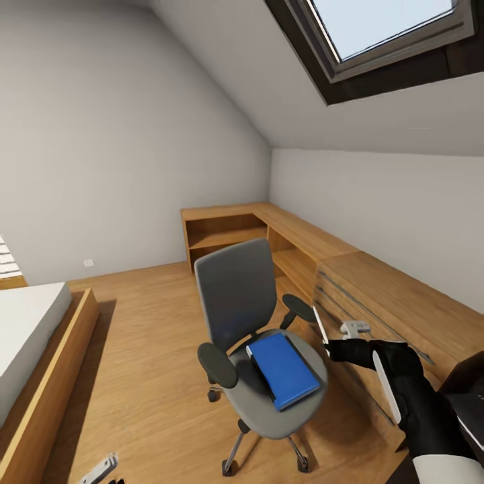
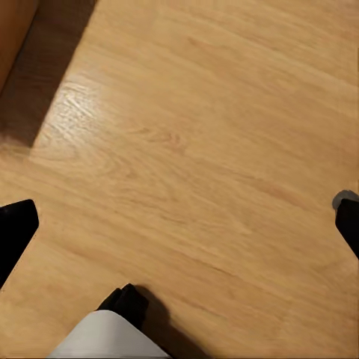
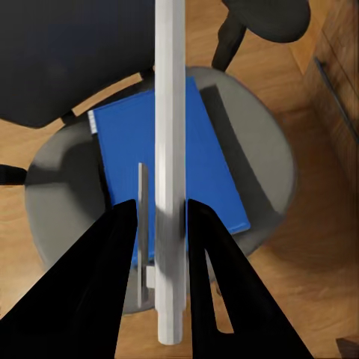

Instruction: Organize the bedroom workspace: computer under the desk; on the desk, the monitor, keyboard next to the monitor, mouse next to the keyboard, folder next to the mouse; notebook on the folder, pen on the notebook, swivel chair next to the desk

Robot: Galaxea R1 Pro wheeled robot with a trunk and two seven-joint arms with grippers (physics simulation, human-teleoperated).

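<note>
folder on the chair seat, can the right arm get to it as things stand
Probably not to grasp it yet. The right gripper hovers above the folder on the swivel chair with nothing between them, but it is already shut on a white pen, so it has no free jaws.

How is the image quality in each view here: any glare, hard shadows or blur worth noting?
Head view: sharp and evenly lit, soft shadow beside the bed, wide-angle slant to the walls. Left wrist view: pale glare patch on the light wooden plank floor, dark shadow at one corner. Right wrist view: the long white pen, seen between the right gripper fingers, smears near them; the bright blue flat folder behind stays crisp.
</note>
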